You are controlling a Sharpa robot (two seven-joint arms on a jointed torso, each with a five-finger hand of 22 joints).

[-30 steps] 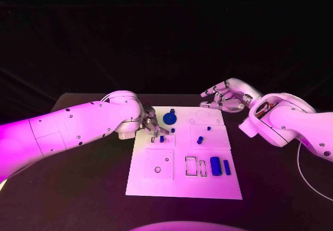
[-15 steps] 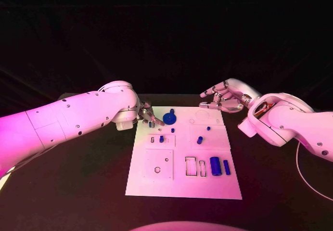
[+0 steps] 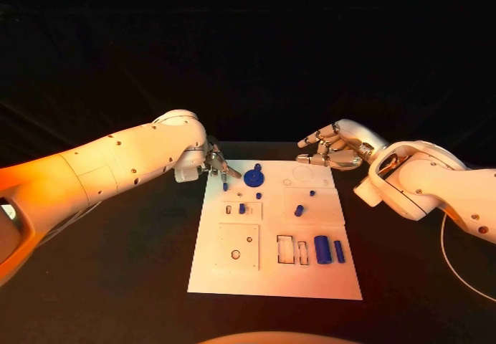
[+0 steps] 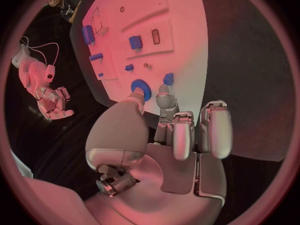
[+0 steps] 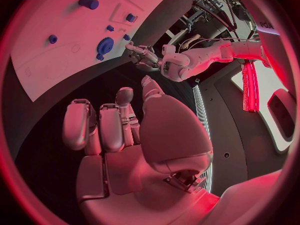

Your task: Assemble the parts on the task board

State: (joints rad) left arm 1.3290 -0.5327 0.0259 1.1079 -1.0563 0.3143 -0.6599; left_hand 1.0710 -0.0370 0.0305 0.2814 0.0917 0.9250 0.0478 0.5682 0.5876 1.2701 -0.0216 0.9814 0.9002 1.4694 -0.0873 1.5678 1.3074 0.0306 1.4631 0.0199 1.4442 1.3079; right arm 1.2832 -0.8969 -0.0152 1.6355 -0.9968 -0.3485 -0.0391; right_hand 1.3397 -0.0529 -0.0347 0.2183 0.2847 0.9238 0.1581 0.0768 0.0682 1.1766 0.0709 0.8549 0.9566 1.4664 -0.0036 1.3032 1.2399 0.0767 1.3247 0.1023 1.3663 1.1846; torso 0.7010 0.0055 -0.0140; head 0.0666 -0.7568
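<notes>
Left hand (image 3: 214,163) fingertips empty, raised just over task board (image 3: 275,276) far-left corner, beside the blue gear (image 3: 254,174) standing on the board. Right hand (image 3: 332,146) beyond board's far-right corner; fingers loosely curled, holding nothing.

Two bulky white arms, smooth rounded shells dotted with small dark screws. Left hand (image 3: 214,164) and right hand (image 3: 332,146): silver metal, segmented fingers with rounded tips. Thin pale cable loops beside the right arm (image 3: 434,190).
</notes>
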